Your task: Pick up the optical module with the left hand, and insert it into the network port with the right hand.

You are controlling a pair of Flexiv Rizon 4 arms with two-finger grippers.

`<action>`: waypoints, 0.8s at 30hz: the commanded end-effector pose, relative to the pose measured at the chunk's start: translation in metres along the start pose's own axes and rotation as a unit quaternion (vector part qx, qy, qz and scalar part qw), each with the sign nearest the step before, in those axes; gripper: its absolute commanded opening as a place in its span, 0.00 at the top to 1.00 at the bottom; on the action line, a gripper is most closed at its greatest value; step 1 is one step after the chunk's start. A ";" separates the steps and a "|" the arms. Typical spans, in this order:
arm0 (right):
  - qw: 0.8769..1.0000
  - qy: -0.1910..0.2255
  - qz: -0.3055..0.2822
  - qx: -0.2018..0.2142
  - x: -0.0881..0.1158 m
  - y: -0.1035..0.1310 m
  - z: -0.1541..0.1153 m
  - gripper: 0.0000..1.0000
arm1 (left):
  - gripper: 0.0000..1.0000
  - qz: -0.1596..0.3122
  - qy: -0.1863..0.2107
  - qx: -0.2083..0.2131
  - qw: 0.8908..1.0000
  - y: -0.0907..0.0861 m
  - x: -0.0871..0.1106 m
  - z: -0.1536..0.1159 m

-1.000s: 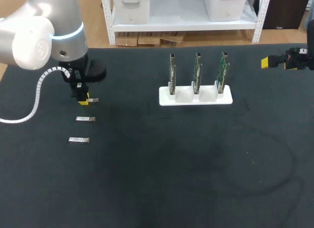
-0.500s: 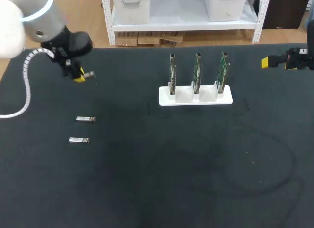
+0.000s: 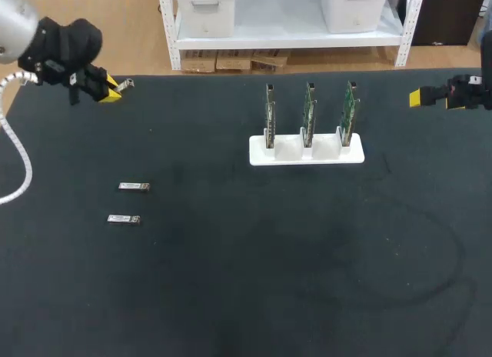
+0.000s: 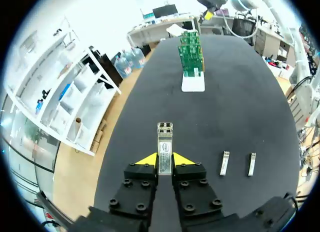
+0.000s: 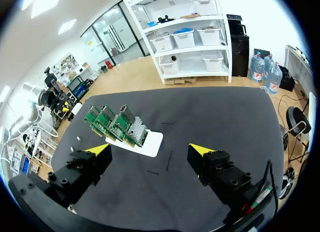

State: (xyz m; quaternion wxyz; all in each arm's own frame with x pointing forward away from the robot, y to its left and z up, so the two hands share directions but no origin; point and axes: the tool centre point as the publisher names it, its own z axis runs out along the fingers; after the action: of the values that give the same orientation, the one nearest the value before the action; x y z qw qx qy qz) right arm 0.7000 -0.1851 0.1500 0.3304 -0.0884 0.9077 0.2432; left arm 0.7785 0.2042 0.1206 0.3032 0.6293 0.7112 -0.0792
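Since the right arm must do the inserting, left gripper (image 3: 108, 91) pinches the optical module (image 4: 164, 151) by its rear, nose free for handover, over the surface's (image 3: 231, 288) far-left corner. Right gripper (image 5: 150, 150) hangs wide open w/ nothing in it, well apart from port cards (image 3: 307, 109).

optical module (image 4: 164, 152) label print too small, nothing legible but the intel logo
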 end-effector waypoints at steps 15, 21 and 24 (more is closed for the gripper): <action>1.000 0.000 0.000 0.000 0.000 0.000 0.000 0.00 | 1.00 -0.009 -0.044 -0.022 0.999 -0.001 0.000 -0.002; 1.000 0.000 0.000 0.000 0.000 0.000 0.000 0.00 | 1.00 -0.007 -0.031 -0.017 0.999 -0.001 0.000 -0.001; 1.000 0.000 0.000 0.000 0.000 0.000 0.000 0.00 | 1.00 -0.006 -0.030 -0.018 0.999 -0.001 0.001 -0.001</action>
State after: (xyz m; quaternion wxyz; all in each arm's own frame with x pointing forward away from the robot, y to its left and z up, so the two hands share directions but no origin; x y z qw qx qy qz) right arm 0.7000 -0.1850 0.1500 0.3304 -0.0885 0.9076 0.2433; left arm 0.7745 0.2064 0.1198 0.3422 0.6158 0.7041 -0.0886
